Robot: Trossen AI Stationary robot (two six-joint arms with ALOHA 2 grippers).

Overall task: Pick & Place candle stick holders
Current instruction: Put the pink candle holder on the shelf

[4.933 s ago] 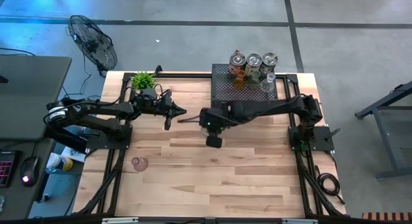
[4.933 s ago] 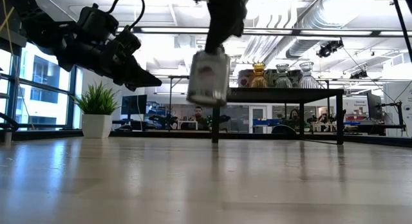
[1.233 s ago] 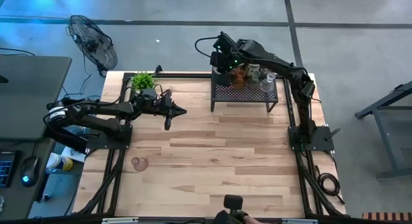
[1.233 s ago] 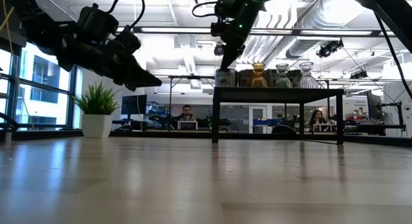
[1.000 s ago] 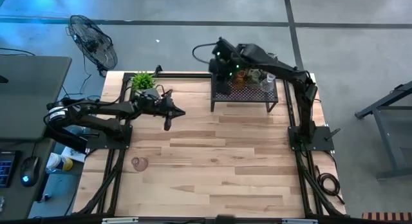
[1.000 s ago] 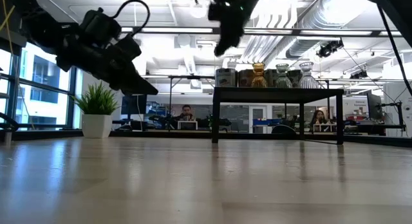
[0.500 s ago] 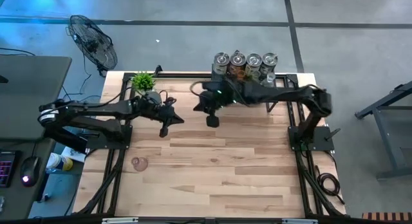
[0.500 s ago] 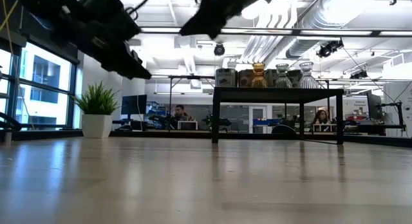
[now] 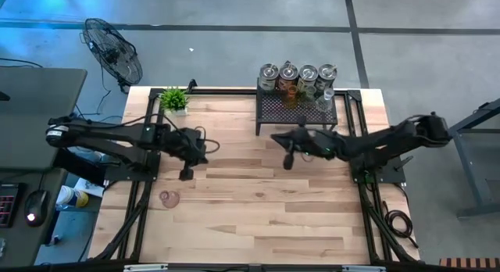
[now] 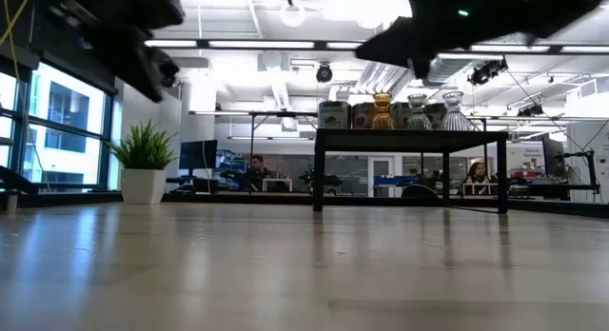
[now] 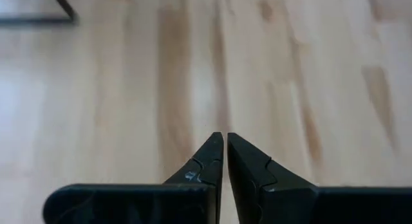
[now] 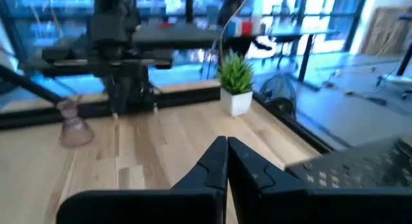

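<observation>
Four cans stand in a row at the back of the black mesh rack [image 9: 297, 109] at the far edge, with three glass candle stick holders in front of them: an amber one [image 9: 288, 76] and two clear ones [image 9: 328, 96]. A pink holder [image 9: 169, 198] stands on the table near the left; it also shows in the right wrist view [image 12: 74, 125]. My left gripper [image 9: 186, 175] is shut and empty, pointing down at bare table, a little beyond the pink holder [image 11: 225, 143]. My right gripper [image 9: 287, 160] is shut and empty above mid-table, near side of the rack [image 12: 226, 147].
A green potted plant [image 9: 173, 98] stands at the far left corner. The black rack stands on thin legs [image 10: 317, 169] at the far edge. Bare wooden table [image 9: 266, 217] lies between the arms and toward the near edge.
My right gripper has come away from the left end of the rack, where the silvery can stays, and has gone toward the near edge and then the right. My left gripper has gone toward the near edge and the left and has tipped down toward the table.
</observation>
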